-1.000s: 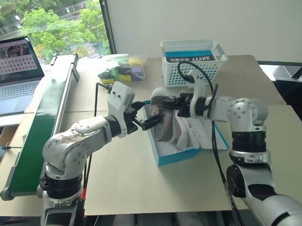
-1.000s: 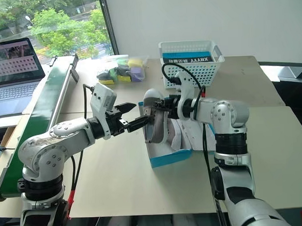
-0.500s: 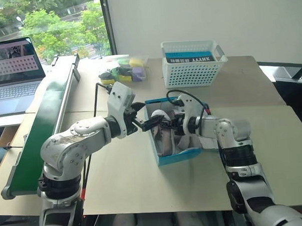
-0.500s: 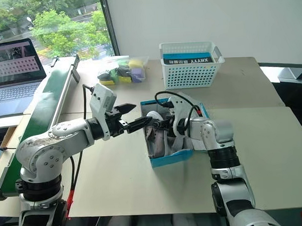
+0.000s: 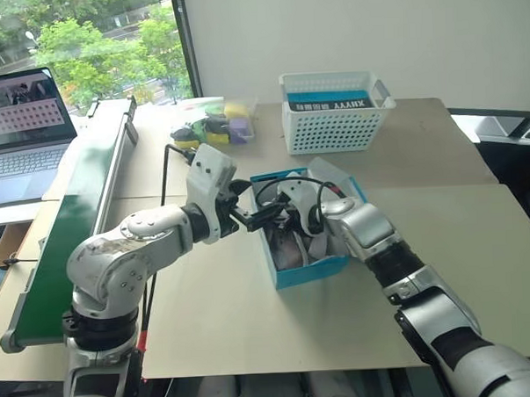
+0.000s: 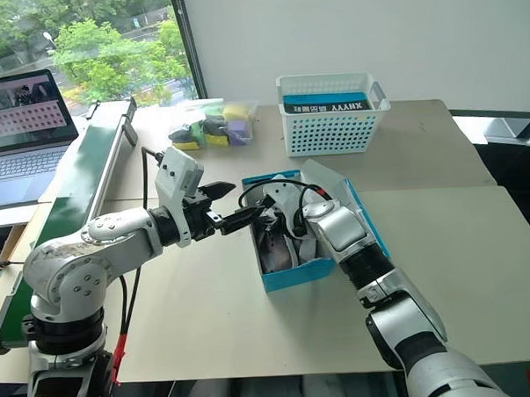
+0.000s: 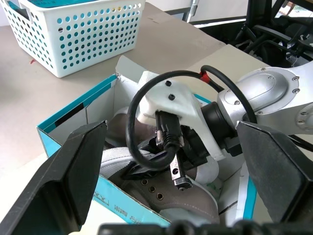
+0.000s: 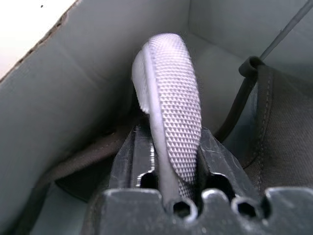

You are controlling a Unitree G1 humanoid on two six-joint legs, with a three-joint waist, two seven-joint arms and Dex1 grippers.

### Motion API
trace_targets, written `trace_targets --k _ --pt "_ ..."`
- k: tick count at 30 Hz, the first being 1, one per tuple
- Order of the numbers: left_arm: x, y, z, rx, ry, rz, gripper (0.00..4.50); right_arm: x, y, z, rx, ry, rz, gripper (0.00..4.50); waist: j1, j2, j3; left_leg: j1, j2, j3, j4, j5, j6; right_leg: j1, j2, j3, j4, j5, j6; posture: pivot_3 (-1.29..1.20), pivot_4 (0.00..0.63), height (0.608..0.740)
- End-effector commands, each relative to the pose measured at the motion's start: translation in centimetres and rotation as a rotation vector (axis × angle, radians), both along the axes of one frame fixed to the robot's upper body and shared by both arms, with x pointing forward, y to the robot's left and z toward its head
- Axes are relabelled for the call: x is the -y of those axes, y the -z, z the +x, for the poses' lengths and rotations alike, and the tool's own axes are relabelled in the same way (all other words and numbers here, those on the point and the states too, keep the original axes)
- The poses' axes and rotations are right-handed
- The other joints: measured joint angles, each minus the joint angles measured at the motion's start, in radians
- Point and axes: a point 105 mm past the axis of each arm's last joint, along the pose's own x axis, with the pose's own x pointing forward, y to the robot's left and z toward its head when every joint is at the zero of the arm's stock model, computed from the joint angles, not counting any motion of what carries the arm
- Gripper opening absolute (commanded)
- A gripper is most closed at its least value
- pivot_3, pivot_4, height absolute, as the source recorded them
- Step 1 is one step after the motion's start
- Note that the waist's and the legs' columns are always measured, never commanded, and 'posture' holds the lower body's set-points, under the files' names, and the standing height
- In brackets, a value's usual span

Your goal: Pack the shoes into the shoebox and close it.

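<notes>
Head views: the shoebox (image 5: 310, 269), bright blue outside and white inside, sits open in the middle of the tan surface (image 5: 252, 313), its lid (image 6: 349, 199) tilted back on the far right side. The shoes (image 5: 289, 248), grey-taupe with pale soles, lie inside it. The right claw (image 6: 268, 218) reaches down into the box among the shoes; from here I cannot tell how wide its fingers stand. The left claw (image 5: 248, 210) hovers just beside the box's left wall, fingers spread wide and holding nothing. Behind the box stands a white perforated basket (image 5: 337, 125) with a blue item (image 5: 329, 100) whose white lettering reads upside down, roughly "XHVYY". A laptop (image 5: 20, 130) sits open far left, beside a long green conveyor (image 5: 72, 216).

Left wrist view: the left claw's two black fingers (image 7: 73, 171) stand far apart, framing the right wrist with its looped black cable (image 7: 146, 122) over a sneaker's eyelets in the box.

Right wrist view: a textured pale sole (image 8: 171, 117) sits between the right claw's fingers (image 8: 127, 161), inside the white box wall; whether they still pinch it I cannot tell.
</notes>
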Motion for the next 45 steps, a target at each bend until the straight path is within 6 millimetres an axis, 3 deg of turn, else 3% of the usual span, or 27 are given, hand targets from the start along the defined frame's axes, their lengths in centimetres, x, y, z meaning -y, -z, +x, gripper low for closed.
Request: trace_targets --k 1,6,12,17,20,23,25,28,39,40,43,45 --pt "0.1 -0.1 -0.8 0.023 0.037 0.042 4.5 -0.2 -2.1 0.0 0.059 -0.031 0.042 2.61 0.001 0.0 0.0 -0.001 0.0 0.0 0.0 0.0 0.0 0.0 0.0 0.0 0.0 0.0 0.0 0.0 0.15 0.74" --pt "-0.8 0.5 -1.1 0.015 0.071 0.117 4.5 -0.1 -6.3 -1.2 0.076 -0.062 0.18 4.38 0.0 0.0 0.0 -0.004 0.0 0.0 0.0 0.0 0.0 -0.004 0.0 0.0 0.001 0.0 0.0 0.0 0.15 0.74" --pt "-1.3 0.6 -0.7 0.015 0.096 0.148 4.5 1.8 -11.0 -2.7 0.129 -0.075 0.254 4.46 0.003 0.001 0.0 -0.004 0.0 0.0 0.0 0.0 0.0 -0.003 0.0 -0.001 0.0 0.0 0.0 0.0 0.15 0.74" --pt "-1.0 0.7 -0.4 0.018 0.153 0.173 4.5 6.4 -15.3 -5.2 0.155 -0.043 0.277 4.46 0.012 0.001 0.001 -0.005 0.0 -0.001 0.0 0.0 0.0 -0.003 0.0 -0.001 -0.002 0.0 0.0 0.0 0.15 0.74" --pt "-0.7 0.8 -0.3 0.015 0.196 0.184 4.5 8.7 -16.2 -6.3 0.149 0.01 0.263 4.46 0.014 0.001 0.001 -0.005 0.0 0.0 0.0 0.0 0.001 -0.003 0.0 -0.001 -0.004 0.0 0.0 0.0 0.15 0.74" --pt "-0.1 0.9 -0.4 0.014 0.257 0.198 4.5 10.0 -16.4 -9.0 0.084 -0.015 0.275 4.46 0.013 0.001 0.001 -0.006 0.0 0.0 -0.001 -0.001 0.001 -0.003 0.0 -0.001 -0.005 0.0 0.0 0.0 0.15 0.74" --pt "0.2 0.9 -0.5 0.013 0.303 0.213 4.5 10.9 -15.9 -9.7 0.065 0.018 0.289 4.46 0.008 0.001 0.001 -0.006 0.0 0.0 -0.001 -0.001 0.001 -0.002 0.0 -0.001 -0.005 0.0 0.0 0.0 0.15 0.74" --pt "0.7 1.0 -0.3 0.015 0.374 0.241 4.5 12.6 -13.6 -11.2 0.041 0.086 0.288 3.77 0.008 0.001 0.001 -0.005 0.0 0.0 -0.001 -0.001 0.001 -0.002 0.0 -0.001 -0.005 0.0 0.0 0.0 0.15 0.74" --pt "1.6 0.0 0.9 0.057 0.534 0.326 4.5 13.2 -5.8 -16.1 -0.054 0.296 0.447 0.05 0.023 0.002 0.001 -0.006 -0.001 0.001 0.0 -0.001 0.002 -0.001 0.0 0.0 -0.005 0.0 0.001 0.0 0.15 0.74" --pt "1.6 -0.1 0.9 0.061 0.541 0.333 4.5 13.2 -5.3 -16.4 -0.067 0.314 0.467 0.05 0.025 0.002 0.001 -0.005 0.0 0.0 0.0 -0.001 0.002 -0.001 0.001 -0.001 -0.005 0.0 0.001 0.0 0.15 0.74" --pt "1.6 -0.7 1.2 0.092 0.563 0.375 4.5 12.3 -1.0 -19.6 -0.263 0.333 0.461 0.05 0.029 0.003 0.001 -0.006 -0.001 0.0 0.0 -0.001 0.002 -0.001 0.0 0.0 -0.005 -0.001 0.001 0.0 0.15 0.74" --pt "1.6 -0.8 1.3 0.103 0.572 0.393 4.5 12.8 0.6 -20.1 -0.3 0.389 0.469 0.05 0.031 0.003 0.001 -0.006 -0.001 -0.001 0.0 -0.001 0.002 -0.001 0.001 -0.001 -0.006 -0.001 0.001 0.0 0.15 0.74"
